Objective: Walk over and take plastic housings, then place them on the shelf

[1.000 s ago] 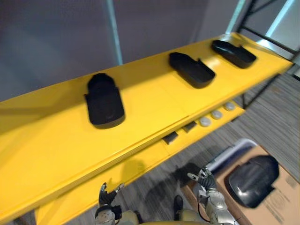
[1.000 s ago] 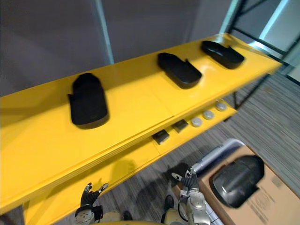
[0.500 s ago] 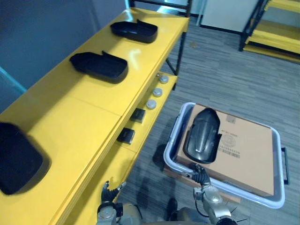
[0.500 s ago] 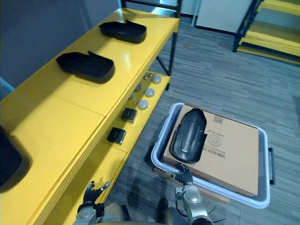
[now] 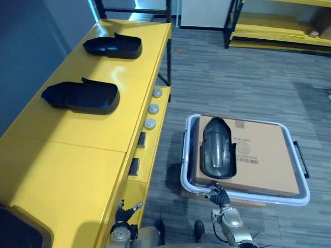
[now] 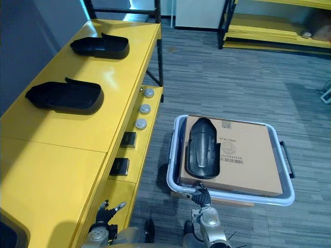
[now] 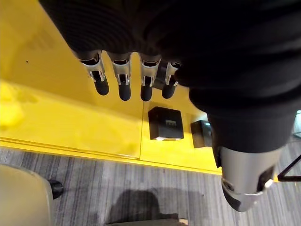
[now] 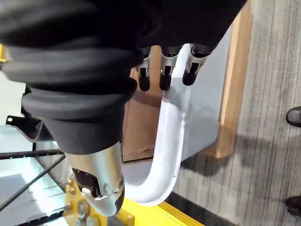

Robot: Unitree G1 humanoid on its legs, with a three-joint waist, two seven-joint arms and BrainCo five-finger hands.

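Observation:
A black plastic housing (image 5: 217,148) lies on a cardboard box (image 5: 261,155) inside a white bin (image 5: 186,155) on the floor. Two more black housings (image 5: 112,45) (image 5: 80,95) rest on the yellow shelf (image 5: 77,155) to the left, and part of a third (image 5: 19,235) shows at the bottom corner. My right hand (image 5: 221,197) hangs low at the bin's near rim (image 8: 165,141), its fingers (image 8: 164,70) straight and holding nothing. My left hand (image 5: 123,213) is low beside the shelf's lower level, fingers (image 7: 124,82) straight and empty.
The lower yellow level carries round silver discs (image 5: 151,108) and small black boxes (image 7: 166,123). A black shelf post (image 5: 168,57) stands at the far end. More yellow racks (image 5: 279,33) stand across the grey floor (image 5: 248,77).
The whole picture has swung right along the shelf, so the camera moved. The bin with the boxed housing now sits squarely ahead. Both hands stay low and empty.

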